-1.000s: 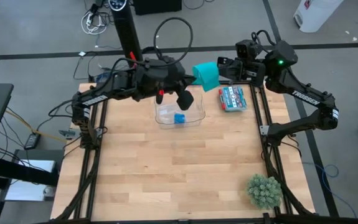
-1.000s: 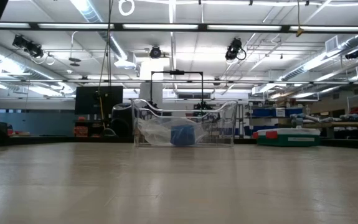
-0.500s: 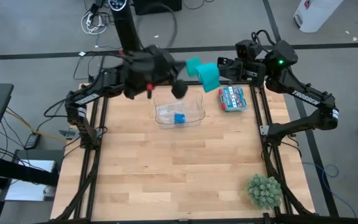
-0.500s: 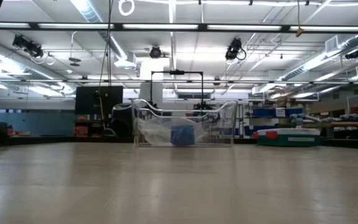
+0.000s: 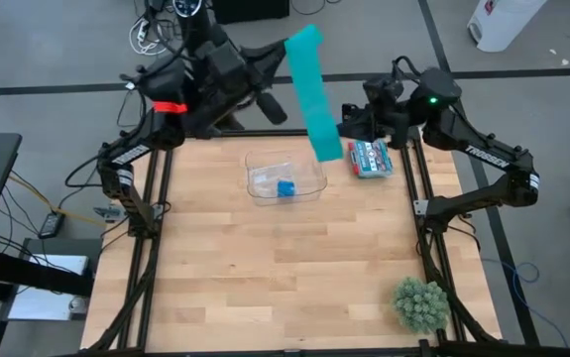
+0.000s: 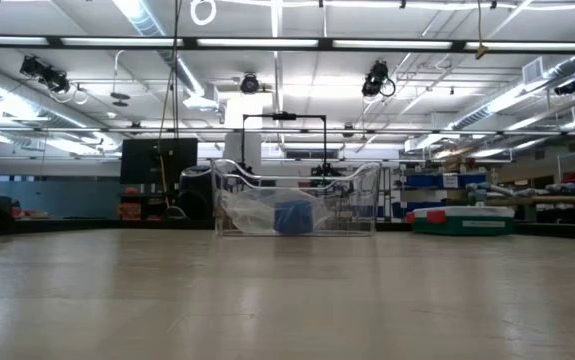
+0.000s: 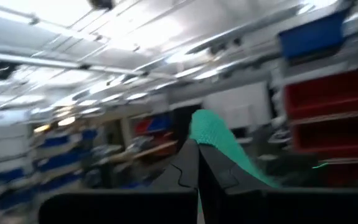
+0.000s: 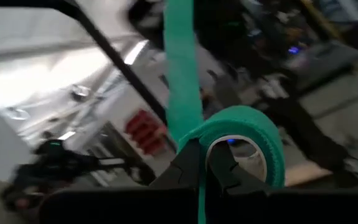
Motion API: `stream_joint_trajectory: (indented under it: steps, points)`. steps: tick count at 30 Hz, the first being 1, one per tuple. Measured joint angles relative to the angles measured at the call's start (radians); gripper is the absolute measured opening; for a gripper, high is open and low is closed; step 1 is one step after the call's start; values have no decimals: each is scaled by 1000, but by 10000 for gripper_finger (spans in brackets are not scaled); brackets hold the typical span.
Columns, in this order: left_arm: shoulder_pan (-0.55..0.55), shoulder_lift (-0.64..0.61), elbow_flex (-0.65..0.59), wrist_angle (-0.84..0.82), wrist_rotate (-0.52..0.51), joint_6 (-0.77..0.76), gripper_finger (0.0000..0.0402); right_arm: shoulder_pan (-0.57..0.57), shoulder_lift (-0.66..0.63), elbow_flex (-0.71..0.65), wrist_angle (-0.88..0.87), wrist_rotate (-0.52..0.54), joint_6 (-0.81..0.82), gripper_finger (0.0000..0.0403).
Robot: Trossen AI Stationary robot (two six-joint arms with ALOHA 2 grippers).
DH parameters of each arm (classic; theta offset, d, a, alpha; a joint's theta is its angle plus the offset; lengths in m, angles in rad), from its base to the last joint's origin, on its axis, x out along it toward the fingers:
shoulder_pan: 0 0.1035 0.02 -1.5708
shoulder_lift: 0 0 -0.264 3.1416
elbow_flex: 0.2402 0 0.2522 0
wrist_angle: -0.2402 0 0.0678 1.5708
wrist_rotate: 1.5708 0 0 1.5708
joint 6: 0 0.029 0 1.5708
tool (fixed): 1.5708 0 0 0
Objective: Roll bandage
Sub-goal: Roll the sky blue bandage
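The teal bandage (image 5: pixel 314 94) stretches as a long flat ribbon in the air over the table's far edge, between my two grippers. My left gripper (image 5: pixel 286 45) is raised high at the far side and is shut on the ribbon's upper end. My right gripper (image 5: pixel 342 129) is lower, at the far right, and is shut on the other end, where the bandage curls into a loop (image 8: pixel 244 140). Neither gripper shows in the low view. My left gripper pinches the bandage's free end (image 7: pixel 207 134) between its two shut fingers, which slant upward. The ribbon runs away from the fingertips, lifted clear of the table. My right gripper pinches the bandage (image 8: pixel 188 140) between its shut fingertips, coming about level from the table's right. An open loop curls around one finger (image 8: pixel 225 168). The ribbon (image 8: pixel 180 62) runs straight and taut from the pinch toward my left gripper.
A clear plastic tub (image 5: pixel 285 177) with a blue roll (image 5: pixel 285 188) inside stands at the table's far middle, under the ribbon. A flat red and teal packet (image 5: pixel 369 157) lies at the far right. A green spiky ball (image 5: pixel 421 303) sits at the near right corner.
My left gripper has risen and swung toward the table's far edge, tipping its fingers upward while staying shut. The bandage, a short bunched piece by my right gripper a second ago, is now drawn out into a long taut ribbon. My right gripper has stayed nearly in place.
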Motion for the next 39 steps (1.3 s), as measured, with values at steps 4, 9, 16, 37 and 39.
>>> stream_joint_trajectory:
  steps: [4,9,16,37,39]
  points:
    - [-34,-3,0,-5,76,-15,2,-60,0,0,-91,26,-83,0]
    - [-78,-3,0,-9,176,-16,2,-161,0,0,-121,29,-141,0]
    - [-145,-2,0,-42,251,-17,3,-312,0,0,-118,29,-183,0]
    - [-215,59,-2,-239,264,-72,3,-542,1,0,149,-66,12,0]
    - [-215,73,-2,-226,263,-73,3,-531,0,0,195,-94,53,0]
